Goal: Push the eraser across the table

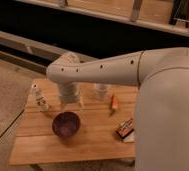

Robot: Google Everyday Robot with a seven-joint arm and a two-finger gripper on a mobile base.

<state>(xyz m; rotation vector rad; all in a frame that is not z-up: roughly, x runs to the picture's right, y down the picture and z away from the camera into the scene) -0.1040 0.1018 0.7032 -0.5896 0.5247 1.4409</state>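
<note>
So the gripper [71, 104] hangs off the end of the white arm [103, 70], pointing down over the back-middle part of the light-wood table [95, 142], just behind the purple bowl [66, 124]. It's partly open, but I honestly can't tell if it's touching the tabletop. The eraser [124, 129] lies flat near the table's right side as the camera sees it, close to the robot's big white arm link and well apart from the gripper. A slim orange carrot-like stick [114, 102] lies a bit behind the eraser. There's also a small white bottle [39, 98] standing upright at back left, and a clear cup [102, 90] at the back, just beside the arm's wrist.
</note>
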